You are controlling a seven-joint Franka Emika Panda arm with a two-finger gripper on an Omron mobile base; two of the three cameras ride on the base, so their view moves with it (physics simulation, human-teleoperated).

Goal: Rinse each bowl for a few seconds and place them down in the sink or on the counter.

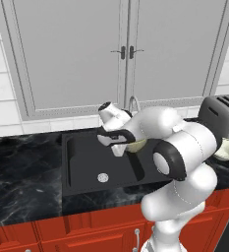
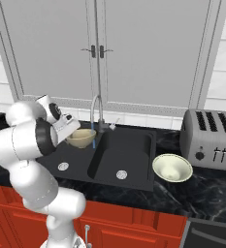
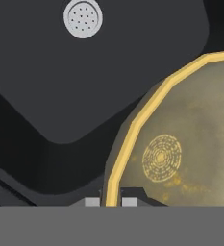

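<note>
My gripper is shut on the rim of the tan-gold bowl, one fingertip on each side of the rim. The bowl hangs over the left basin of the black sink, just below the curved steel faucet. A thin blue stream runs down at the bowl's right edge. From the left base view the gripper and bowl sit above the sink, partly behind my arm. The pale cream bowl rests upright on the black counter right of the sink.
A silver toaster stands on the counter behind the cream bowl. Grey cabinet doors hang above the sink. A round silver drain lies in the basin below the held bowl. Red cabinet fronts run under the counter.
</note>
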